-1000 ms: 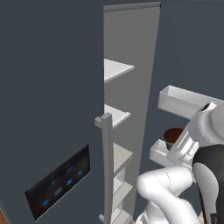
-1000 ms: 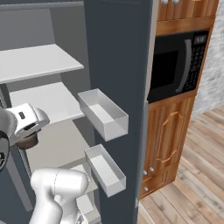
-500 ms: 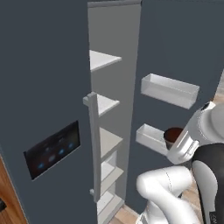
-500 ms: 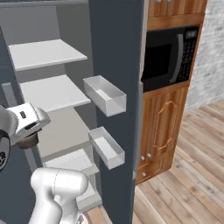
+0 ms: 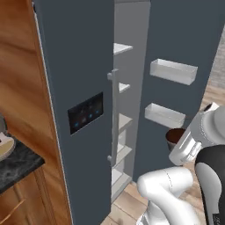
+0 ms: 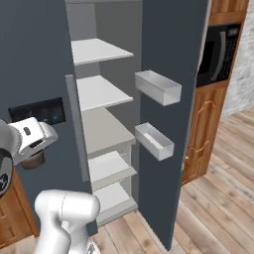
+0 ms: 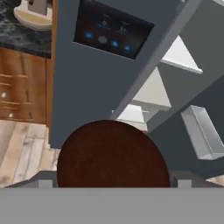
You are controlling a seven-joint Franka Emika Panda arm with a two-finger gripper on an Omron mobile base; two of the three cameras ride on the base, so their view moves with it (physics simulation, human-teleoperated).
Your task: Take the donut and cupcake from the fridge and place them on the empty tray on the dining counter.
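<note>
— Any writing you can read?
— None; the fridge (image 5: 83, 66) panel (image 7: 111, 31) ahead shows just blue lights.
— Your grip?
— My gripper (image 7: 113, 186), jaws spread wide, clasps the cupcake (image 7: 113, 154) between my fingers.

From behind the arm on its left we look forward and down at the tall slate-grey two-door fridge (image 5: 83, 88), close enough that its shut door with the black blue-lit panel (image 5: 85, 113) takes up much of our picture. From behind on the right we face the same fridge, looking into its white shelves (image 6: 101, 92) and at the open door's white bins (image 6: 158, 87), which both base views share. Our hand camera sits right over a round brown cupcake top (image 7: 113, 155), facing that same lit panel and the shelves.
</note>
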